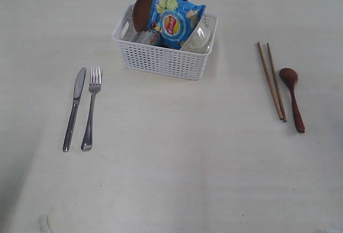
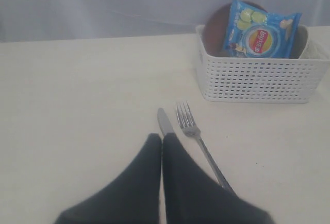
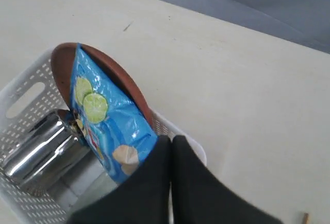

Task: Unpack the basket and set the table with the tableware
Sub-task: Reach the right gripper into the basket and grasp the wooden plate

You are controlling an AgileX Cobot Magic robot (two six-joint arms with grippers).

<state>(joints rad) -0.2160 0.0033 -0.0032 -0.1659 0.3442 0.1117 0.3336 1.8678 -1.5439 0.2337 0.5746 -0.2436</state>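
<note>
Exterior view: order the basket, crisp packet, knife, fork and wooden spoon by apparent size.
1. basket
2. crisp packet, larger in area than the cutlery though shorter
3. knife and fork: alike, not ranked
4. wooden spoon, shortest

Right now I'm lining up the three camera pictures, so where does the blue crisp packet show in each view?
Exterior view: the crisp packet stands at top centre, sticking up out of the white basket.
Left wrist view: the crisp packet is in the basket, beyond the fork.
Right wrist view: the crisp packet lies mid-picture, beside the steel cup.
Shared landmark: the brown plate behind it.
</note>
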